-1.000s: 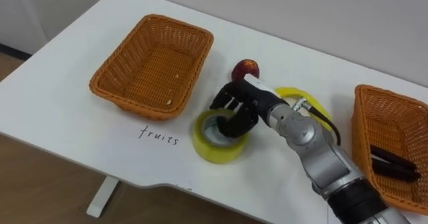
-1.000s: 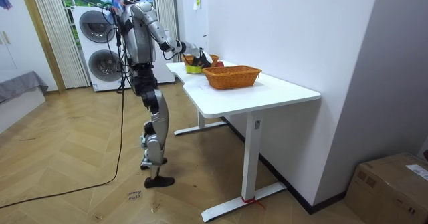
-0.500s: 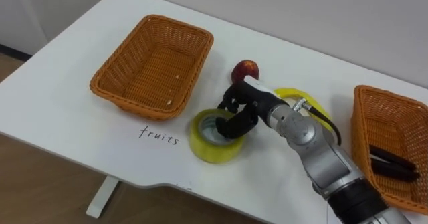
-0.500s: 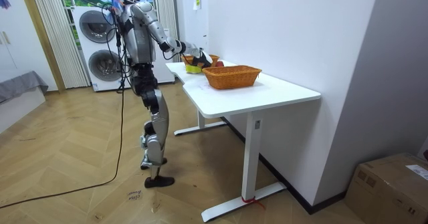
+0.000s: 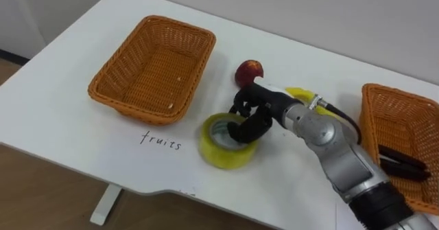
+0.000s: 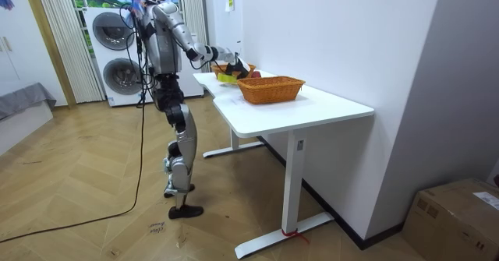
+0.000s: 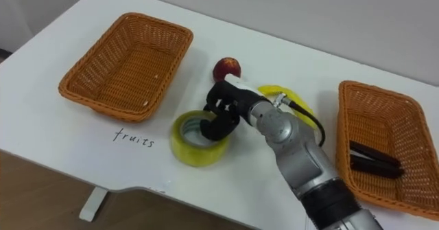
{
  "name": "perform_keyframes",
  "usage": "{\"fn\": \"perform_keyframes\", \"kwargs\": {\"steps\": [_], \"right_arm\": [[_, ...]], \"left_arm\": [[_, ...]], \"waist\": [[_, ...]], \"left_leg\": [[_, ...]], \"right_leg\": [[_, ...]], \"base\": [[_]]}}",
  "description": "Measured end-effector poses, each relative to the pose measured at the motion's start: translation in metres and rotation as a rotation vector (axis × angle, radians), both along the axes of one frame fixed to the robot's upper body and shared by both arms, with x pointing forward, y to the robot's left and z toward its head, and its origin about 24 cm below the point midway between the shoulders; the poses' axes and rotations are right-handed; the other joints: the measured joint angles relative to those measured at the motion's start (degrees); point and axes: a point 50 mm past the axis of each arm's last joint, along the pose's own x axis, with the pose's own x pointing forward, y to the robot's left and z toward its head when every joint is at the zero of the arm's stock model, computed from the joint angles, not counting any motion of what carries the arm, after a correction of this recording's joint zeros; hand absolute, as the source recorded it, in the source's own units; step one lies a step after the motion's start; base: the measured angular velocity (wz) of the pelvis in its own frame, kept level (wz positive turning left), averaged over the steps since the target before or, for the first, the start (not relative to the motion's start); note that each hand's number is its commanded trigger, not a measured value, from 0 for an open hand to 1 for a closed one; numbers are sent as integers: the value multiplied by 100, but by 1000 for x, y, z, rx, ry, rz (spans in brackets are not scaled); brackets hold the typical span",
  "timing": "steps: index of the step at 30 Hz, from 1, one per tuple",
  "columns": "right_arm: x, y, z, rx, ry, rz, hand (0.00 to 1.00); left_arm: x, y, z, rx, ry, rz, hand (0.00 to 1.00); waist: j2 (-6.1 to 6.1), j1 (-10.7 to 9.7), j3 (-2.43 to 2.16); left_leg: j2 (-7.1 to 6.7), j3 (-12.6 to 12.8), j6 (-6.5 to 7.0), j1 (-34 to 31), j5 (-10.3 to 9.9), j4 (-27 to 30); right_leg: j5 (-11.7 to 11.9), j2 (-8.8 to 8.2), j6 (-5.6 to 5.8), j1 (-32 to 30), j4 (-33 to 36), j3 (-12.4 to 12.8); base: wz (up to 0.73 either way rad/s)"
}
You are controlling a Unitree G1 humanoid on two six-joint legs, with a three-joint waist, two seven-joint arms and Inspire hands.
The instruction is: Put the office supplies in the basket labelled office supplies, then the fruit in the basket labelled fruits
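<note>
My right hand is clenched on the tape roll. The thumb is down in the hole in the middle & the fingers are outside the far side of the ring. The arm comes in from the lower R of the eye views, over the bench.

The tape roll is fat & yellow w/ a pale inside. It sits on the bench near the front edge, btwn the two baskets, closer to the left basket. It's just R of the word written on the bench top. The side under my hand looks a bit higher than the near side, but I can't tell if it's off the bench.

Count:
- 1 tape roll, in my hand.
- 1 apple, red, on the bench just behind my hand, not touching the roll.
- 1 yellow thing, flat-ish, partly hidden behind my wrist. Can't tell what it is.
- 2 baskets, both brown & woven. The left basket has nothing big in it, only a pale speck or two. The right basket is at the far R.
- 2 dark things, I think, long & thin, lying side by side in the right basket.

In the room view the robot stands upright at the far end of the white bench, arm stretched out over it. Two washers are stacked behind it.
</note>
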Motion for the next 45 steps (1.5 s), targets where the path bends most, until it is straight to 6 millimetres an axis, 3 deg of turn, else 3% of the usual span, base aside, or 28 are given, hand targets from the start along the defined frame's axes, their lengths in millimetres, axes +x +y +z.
{"fn": "perform_keyframes", "kwargs": {"steps": [2, 10, 24, 35, 41, 45], "right_arm": [[0, -7, 10, 10, -40, -17, 100], [4, -22, 39, 47, -154, -68, 100], [8, -45, 54, 57, -243, -181, 100], [9, -62, 64, 74, -292, -252, 100], [9, -80, 72, 75, -352, -329, 100], [3, -88, 64, 103, -352, -374, 100]], "left_arm": [[0, 1, 0, -2, -3, 7, 0], [-7, 3, 0, 17, 13, 14, 0], [-31, 8, -1, 42, 52, 38, 0], [-35, 9, -1, 38, 58, 50, 0], [-38, 9, -2, 29, 57, 52, 0], [-41, 10, -2, 30, 59, 60, 0]], "waist": [[1, -119, -1], [10, -222, -13], [-27, -456, -49], [-10, -557, -31], [-19, -660, 6], [-19, -712, 8]], "left_leg": [[8, 14, -3, 9, 2, 0], [29, 150, -4, 102, 1, -30], [29, 183, -2, 108, 0, -26], [33, 197, -3, 135, -1, -40], [34, 212, -2, 188, -1, -81], [34, 212, -2, 203, -1, -80]], "right_leg": [[0, 4, 0, 1, 4, 28], [7, 46, 3, 9, 27, 215], [15, 38, 9, 15, 28, 238], [15, 45, 9, 20, 31, 246], [14, 49, 10, 49, 28, 259], [14, 50, 10, 64, 16, 277]], "base": [[-4], [-10], [-1], [0], [-1], [0]]}}
